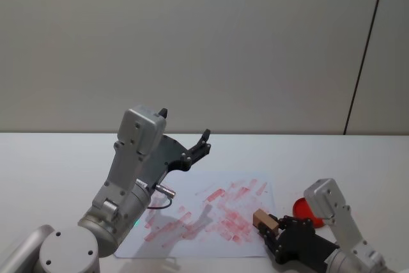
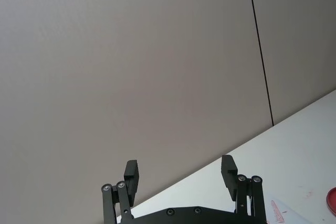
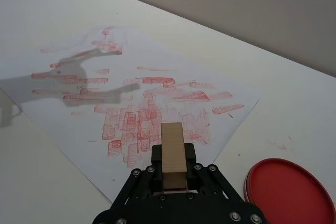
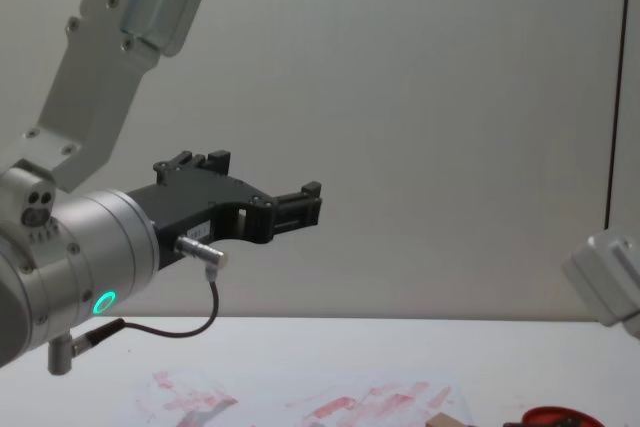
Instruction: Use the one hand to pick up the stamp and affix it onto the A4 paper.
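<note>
**Robotics lab, test bench**

Looks like a lab or test cell. Bare white table (image 1: 51,151), plain grey wall panels (image 1: 192,30) with one dark seam (image 1: 365,49). A4 paper (image 3: 157,72) covered in repeated red trial prints, red ink pad (image 3: 291,192) near it on the table.

On the white table (image 1: 358,158) lie the A4 paper (image 3: 157,93) and seemingly a red ink pad (image 3: 291,192).

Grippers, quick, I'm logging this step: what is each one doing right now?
Left gripper: open, holding nothing.
Right gripper: shut on the stamp, at the paper's edge.
</note>
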### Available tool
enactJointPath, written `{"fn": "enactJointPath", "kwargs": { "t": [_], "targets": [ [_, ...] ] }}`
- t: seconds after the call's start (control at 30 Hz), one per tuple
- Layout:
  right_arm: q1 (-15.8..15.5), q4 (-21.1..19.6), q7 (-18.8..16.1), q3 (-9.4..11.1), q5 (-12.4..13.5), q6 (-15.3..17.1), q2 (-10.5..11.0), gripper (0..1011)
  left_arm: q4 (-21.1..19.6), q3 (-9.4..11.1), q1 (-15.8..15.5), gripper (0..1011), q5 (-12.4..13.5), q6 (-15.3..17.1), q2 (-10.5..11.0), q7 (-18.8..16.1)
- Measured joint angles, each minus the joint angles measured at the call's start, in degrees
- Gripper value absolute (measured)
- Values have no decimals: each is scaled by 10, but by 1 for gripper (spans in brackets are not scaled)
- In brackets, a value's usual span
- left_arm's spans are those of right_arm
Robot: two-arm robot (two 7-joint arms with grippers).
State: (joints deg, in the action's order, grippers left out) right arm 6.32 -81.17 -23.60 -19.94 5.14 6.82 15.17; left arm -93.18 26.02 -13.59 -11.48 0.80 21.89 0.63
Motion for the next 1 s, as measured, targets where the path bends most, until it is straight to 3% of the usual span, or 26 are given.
{"fn": "enactJointPath", "kwargs": {
  "t": [0.37,1.0],
  "targets": [
    [-4,-4,9,0,3,2,1,217,0,0,0,1002,0,0,0,0],
    [-9,-56,55,24,59,-40,14,217,0,0,0,1002,0,0,0,0]
  ]
}}
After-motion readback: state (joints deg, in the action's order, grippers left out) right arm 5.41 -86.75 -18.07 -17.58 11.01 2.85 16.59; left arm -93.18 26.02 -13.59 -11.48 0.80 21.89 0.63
